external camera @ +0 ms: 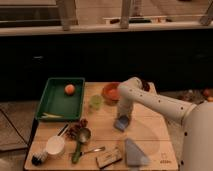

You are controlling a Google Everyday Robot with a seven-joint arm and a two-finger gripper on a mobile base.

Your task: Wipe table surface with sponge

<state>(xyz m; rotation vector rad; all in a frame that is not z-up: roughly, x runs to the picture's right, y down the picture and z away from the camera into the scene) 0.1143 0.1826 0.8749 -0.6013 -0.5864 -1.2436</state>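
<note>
The table surface (102, 132) is a light-brown wooden top filling the lower half of the camera view. The sponge (122, 123), a small bluish-grey block, lies on it right of centre. My white arm reaches in from the right and bends down, and my gripper (123, 117) sits directly on top of the sponge, pressing it against the wood. The lower fingers are hidden against the sponge.
A green tray (59, 102) with an orange stands at the back left. An orange bowl (110, 92) and a green cup (95, 102) stand behind the sponge. A grey-blue wedge (134, 152), a brown card-like block (109, 158), a white cup (54, 146) and a ladle (81, 140) lie along the front.
</note>
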